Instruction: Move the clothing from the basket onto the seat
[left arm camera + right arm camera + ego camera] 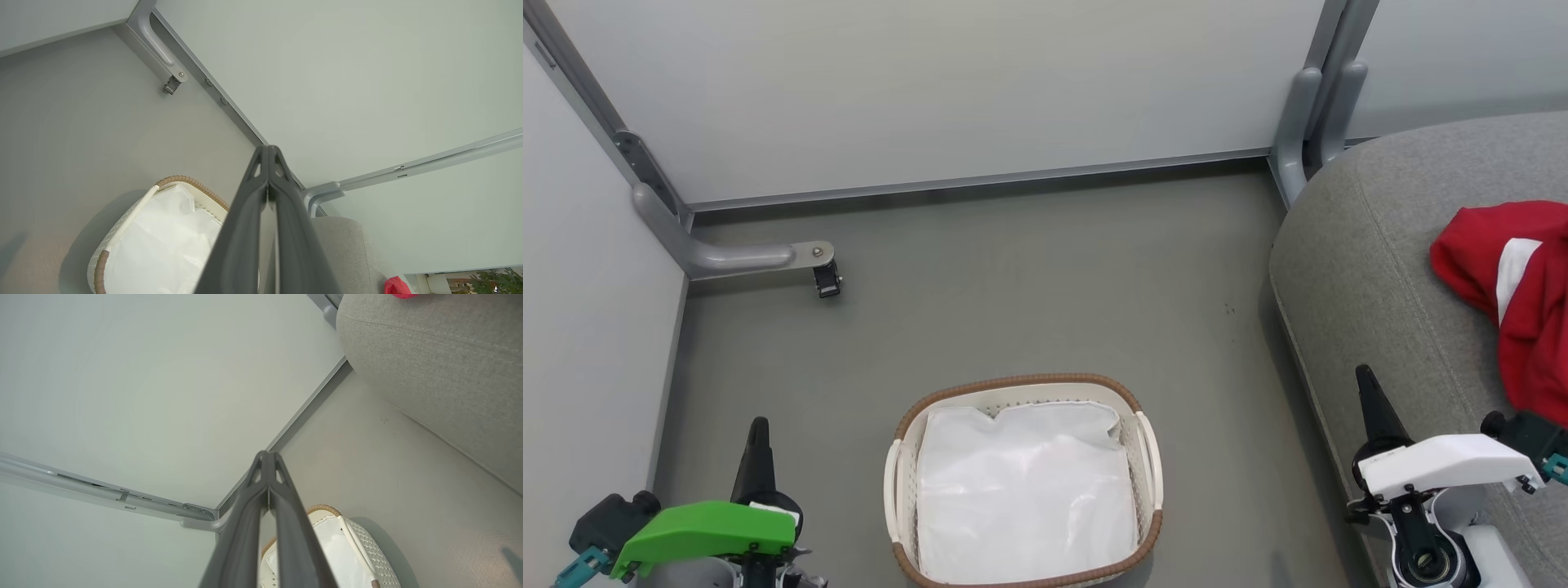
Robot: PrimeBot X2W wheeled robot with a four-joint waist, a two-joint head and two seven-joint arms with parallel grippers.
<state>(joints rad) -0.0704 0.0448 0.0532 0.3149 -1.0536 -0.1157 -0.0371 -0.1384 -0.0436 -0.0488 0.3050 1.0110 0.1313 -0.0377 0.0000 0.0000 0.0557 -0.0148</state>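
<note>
We find the clothing (1515, 302) bunched on the seat (1380, 245), just to the right of our right gripper (1364, 380) and a little beyond it, so that arm is far nearer. The heap runs roughly front to back. Our right gripper and left gripper (758, 429) both have their fingers pressed together and carry nothing. Between them, on the floor (1013, 286), sits the basket (1021, 382), with its white liner (1021, 490) showing and no red fabric that we can make out. We judge that the clothing remains to be lifted, and the path from basket to seat looks unobstructed.
</note>
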